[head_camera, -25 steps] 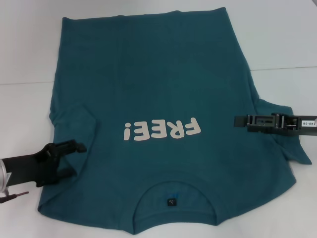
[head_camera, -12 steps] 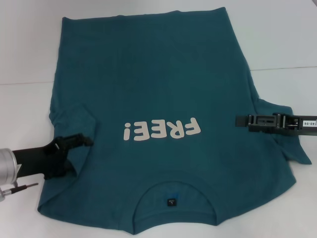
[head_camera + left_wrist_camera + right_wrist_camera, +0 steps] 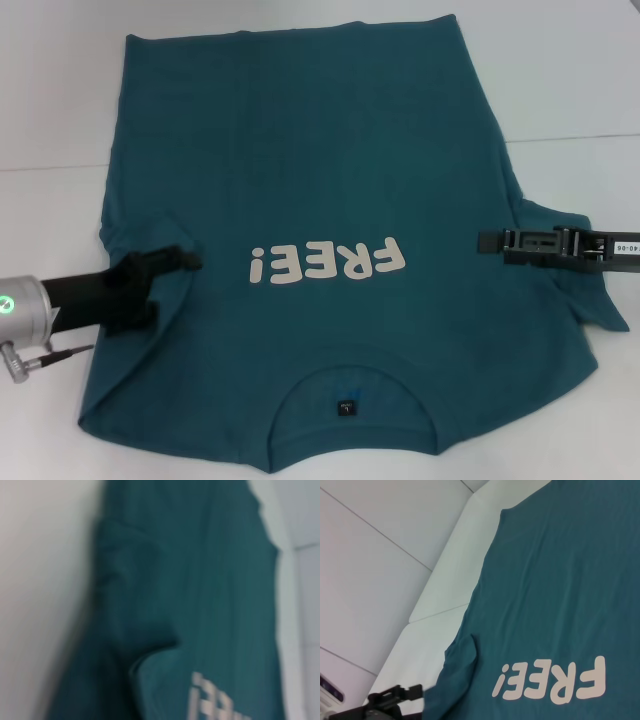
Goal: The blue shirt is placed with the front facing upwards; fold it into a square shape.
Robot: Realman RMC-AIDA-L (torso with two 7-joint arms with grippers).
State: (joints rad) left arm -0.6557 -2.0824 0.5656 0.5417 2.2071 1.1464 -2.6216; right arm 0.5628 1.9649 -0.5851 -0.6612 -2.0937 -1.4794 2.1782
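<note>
Head view: the blue shirt (image 3: 330,230) lies flat on the white table (image 3: 570,80), front up, collar near the robot, hem at the far side. The cream "FREE!" print (image 3: 327,263) reads upside down from here. Left gripper (image 3: 170,262) reaches in from the left, its tip over the folded left sleeve (image 3: 145,250); fingers are wide open, so they hold no cloth. Right gripper (image 3: 490,243) hovers at the shirt's right edge, beside the right sleeve (image 3: 590,290); finger gap not visible, cannot tell how open, but it holds no cloth.

Left wrist view: blurred; shirt fabric w/ a crease at the sleeve, part of the print.

Right wrist view: shirt and print, left gripper farther off at the sleeve edge.
</note>
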